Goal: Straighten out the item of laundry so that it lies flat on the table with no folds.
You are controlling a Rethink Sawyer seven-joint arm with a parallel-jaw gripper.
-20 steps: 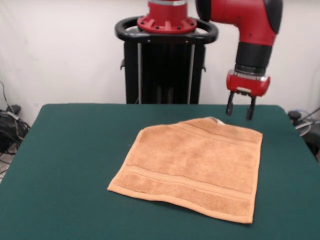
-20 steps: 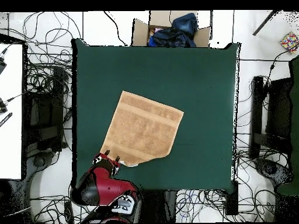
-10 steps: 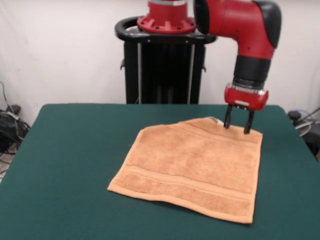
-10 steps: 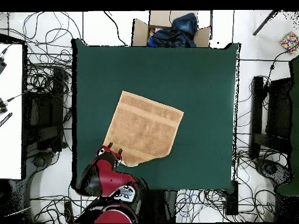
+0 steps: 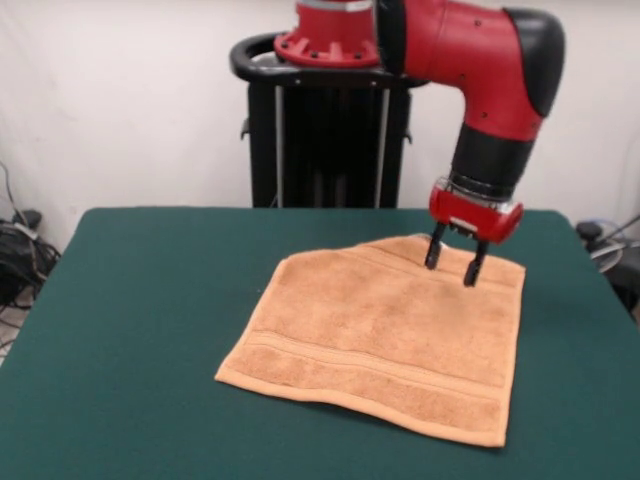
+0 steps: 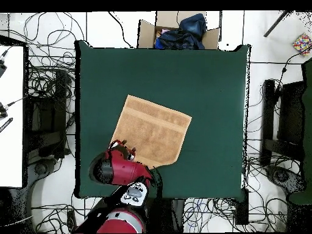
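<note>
The item of laundry (image 5: 385, 335) is an orange-tan towel spread on the dark green table (image 5: 130, 330), with woven border bands near its front and back edges. From above the towel (image 6: 152, 131) lies turned at an angle, left of the table's (image 6: 213, 85) middle. My gripper (image 5: 452, 261) hangs open over the towel's far right corner, fingers pointing down, just above the cloth. In the overhead view the gripper (image 6: 120, 145) sits at the towel's lower left corner, which the arm partly hides.
A cardboard box of dark clothes (image 6: 178, 30) stands beyond the table's top edge in the overhead view. Cables lie on the floor all round, and black equipment (image 6: 286, 122) stands at the right.
The gripper has moved from behind the towel's far right corner down and over the cloth, tilting slightly. The towel has not moved.
</note>
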